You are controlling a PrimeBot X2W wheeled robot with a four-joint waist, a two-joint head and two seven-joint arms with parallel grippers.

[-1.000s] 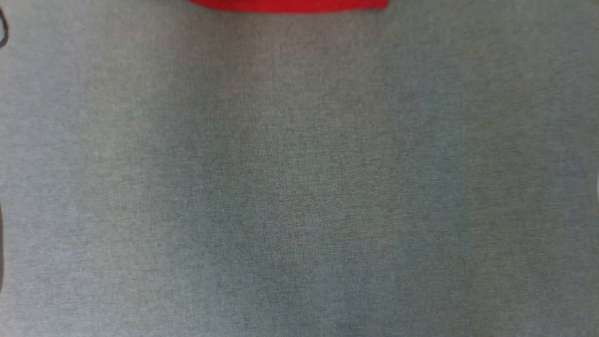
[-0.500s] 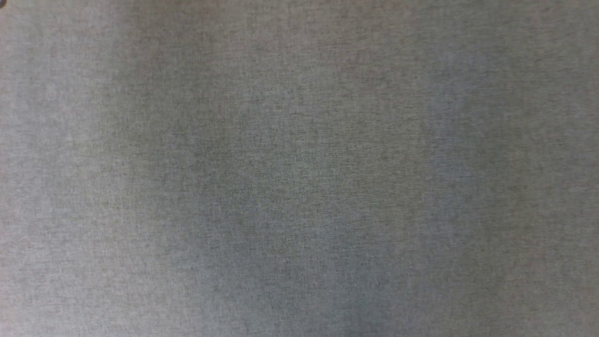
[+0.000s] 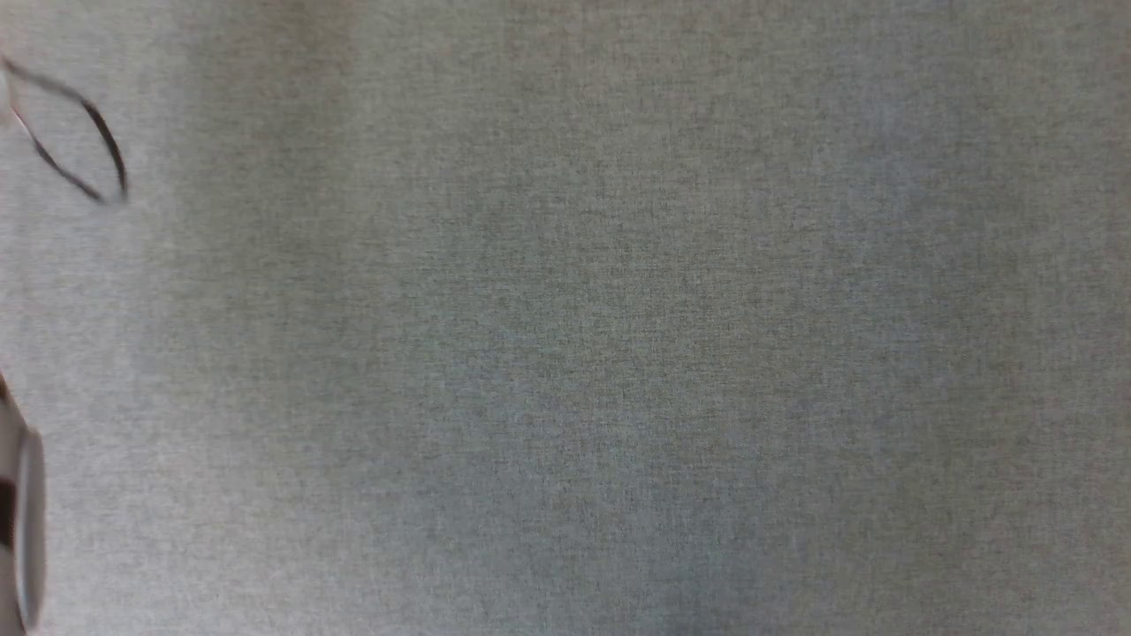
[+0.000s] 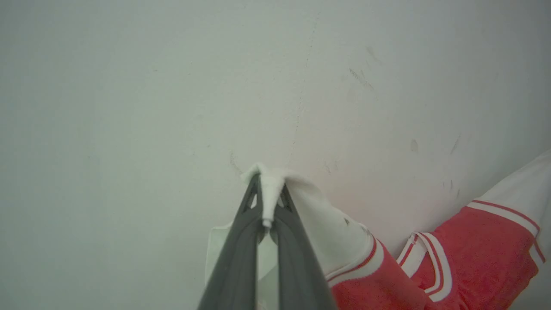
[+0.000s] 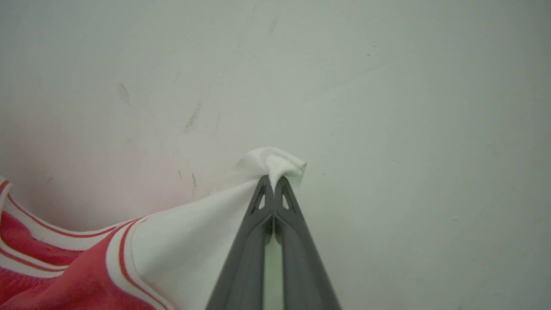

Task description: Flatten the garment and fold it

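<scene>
Showing both grippers clamped on the garment (image 4: pixel 486 254).

Left wrist view: the left gripper (image 4: pixel 269 193) pinches a bunch of white sleeve cloth between its closed fingertips. The red body with striped trim trails toward 4 o'clock, against a pale scuffed surface (image 4: pixel 172 86).

Right wrist view: the right gripper (image 5: pixel 272 181), jaws together, nips a white sleeve fold. Red cloth sags toward 8 o'clock.

Head view: a grey woven surface (image 3: pixel 618 353), with a thin dark loop (image 3: pixel 88 141), blurred, at 10 o'clock.
</scene>
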